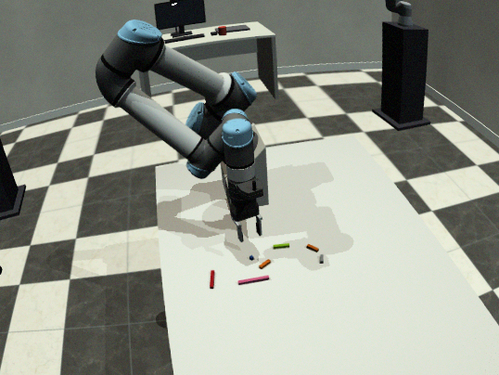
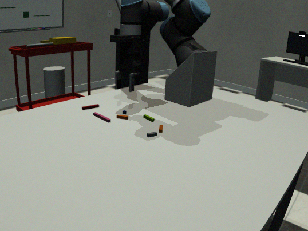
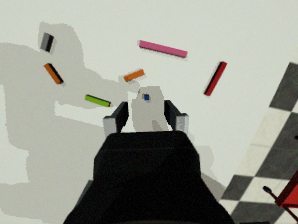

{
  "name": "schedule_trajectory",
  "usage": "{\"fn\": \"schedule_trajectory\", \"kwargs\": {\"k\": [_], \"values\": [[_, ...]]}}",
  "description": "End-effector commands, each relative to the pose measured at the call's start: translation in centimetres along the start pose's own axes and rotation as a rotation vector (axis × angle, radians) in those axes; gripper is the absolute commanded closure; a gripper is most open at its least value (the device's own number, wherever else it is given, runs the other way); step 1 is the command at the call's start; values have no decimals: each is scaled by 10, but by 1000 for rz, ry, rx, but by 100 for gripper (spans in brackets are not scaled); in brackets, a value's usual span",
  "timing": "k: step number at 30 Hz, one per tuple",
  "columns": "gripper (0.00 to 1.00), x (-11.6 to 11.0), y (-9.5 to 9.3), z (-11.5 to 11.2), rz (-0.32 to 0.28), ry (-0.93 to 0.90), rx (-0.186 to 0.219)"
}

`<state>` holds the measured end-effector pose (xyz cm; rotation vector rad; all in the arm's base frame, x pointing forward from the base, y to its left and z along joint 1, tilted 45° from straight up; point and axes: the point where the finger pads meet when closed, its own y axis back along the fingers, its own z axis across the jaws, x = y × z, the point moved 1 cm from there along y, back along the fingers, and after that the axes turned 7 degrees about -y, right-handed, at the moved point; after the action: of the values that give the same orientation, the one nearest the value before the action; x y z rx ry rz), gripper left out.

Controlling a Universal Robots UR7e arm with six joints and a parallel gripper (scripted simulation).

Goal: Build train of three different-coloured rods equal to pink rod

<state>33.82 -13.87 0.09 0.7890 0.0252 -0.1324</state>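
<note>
Our gripper hangs above the table with its fingers spread wide and nothing between them; in the wrist view the blue rod sits on the surface below, framed in the gap between the fingers, so we judge we are lined up over it.

The blue rod lies flat near an orange rod, close but apart. Beyond that, the lime rod lies alone, and a second orange rod sits near the grey rod. The pink rod, our reference length, lies toward the near side, with the red rod well apart from it. No two rods are joined end to end, so no train exists yet. By the colour code, blue, grey and lime would add up to pink, as would blue, orange and the second orange, but that repeats a colour; we judge blue, grey and lime the likely set. They are scattered at differing angles, so each needs turning as well as moving.

The white table is matte and flat, crossed by the arm's shadows. Around it the floor is chequered black and white; a red cart with a pale cylinder stands by the wall, a desk with a monitor stands further off, and the arm rises from a grey wedge-shaped base.
</note>
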Motion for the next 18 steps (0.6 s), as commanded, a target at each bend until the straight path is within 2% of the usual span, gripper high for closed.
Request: {"fn": "schedule_trajectory", "kwargs": {"k": [1,7,11,16,18], "values": [[0,2,0,-2,1,-7,1],[0,19,-2,-21,2,-72,6],[0,37,-4,-44,2,-146,11],[0,59,-8,-85,1,-260,14],[0,59,-8,-85,1,-260,14]]}}
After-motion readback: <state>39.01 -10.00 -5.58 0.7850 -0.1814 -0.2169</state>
